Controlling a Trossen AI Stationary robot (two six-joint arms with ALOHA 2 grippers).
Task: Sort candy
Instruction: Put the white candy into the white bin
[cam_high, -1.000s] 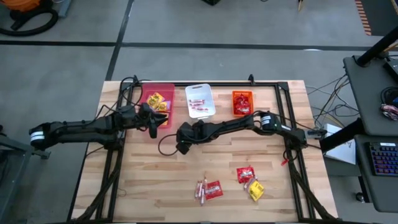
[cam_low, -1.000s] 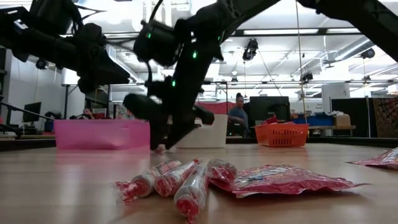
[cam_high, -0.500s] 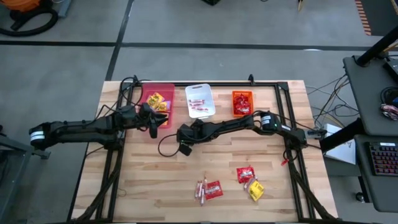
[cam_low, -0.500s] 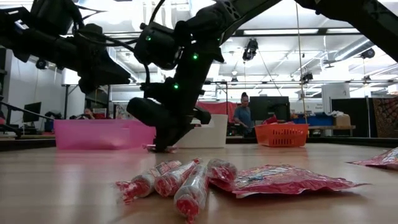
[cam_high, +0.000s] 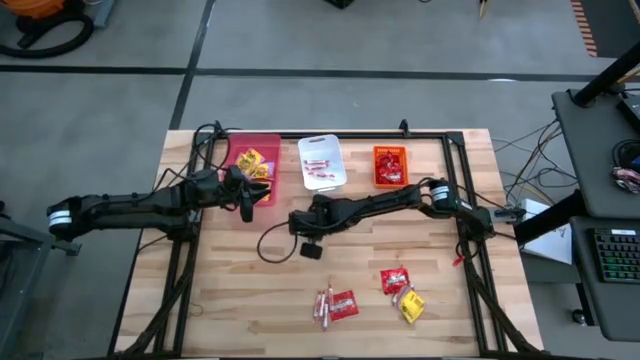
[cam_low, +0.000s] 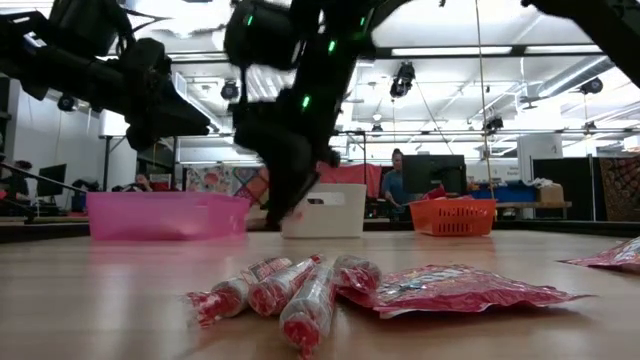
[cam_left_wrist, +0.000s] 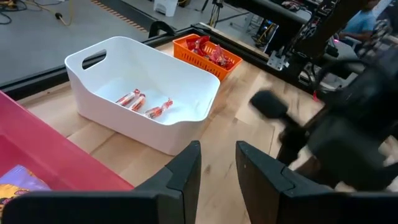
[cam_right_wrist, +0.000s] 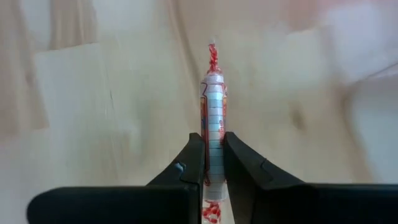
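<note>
A thin whitish candy stick (cam_right_wrist: 212, 140), ribbed along its clear wrapper and twisted at the tip, sits pinched between the two dark fingers of the right gripper (cam_right_wrist: 212, 163) above the pale, plank-grained wooden table (cam_high: 240, 290). In the high view that gripper (cam_high: 300, 222) hangs over the table's middle, just in front of the bins. The left gripper (cam_left_wrist: 217, 163) hovers beside the pink bin (cam_high: 268, 172) with a narrow gap between its flat black fingers and nothing in them.

Three plastic bins stand in a row along the far edge. The pink bin, smooth and translucent, holds crinkled yellow square packets (cam_high: 250, 163). The white bin (cam_left_wrist: 99, 84), glossy, round-cornered and with a slot handle cut in its wall, holds a few red-and-white sticks (cam_left_wrist: 144, 104). The orange bin (cam_left_wrist: 186, 47), a small lattice-walled basket, holds shiny red packets (cam_left_wrist: 209, 51).

More candy lies loose on the near part of the table. A cluster of wrapped sticks (cam_low: 283, 290) touches a flat, glossy red packet (cam_low: 455, 288); from above this group (cam_high: 334, 305) sits near the front centre. To its right lie another red packet (cam_high: 394, 279) and a yellow packet (cam_high: 412, 307), with a stick between them. A person (cam_low: 396, 184) stands in the room behind the table.
</note>
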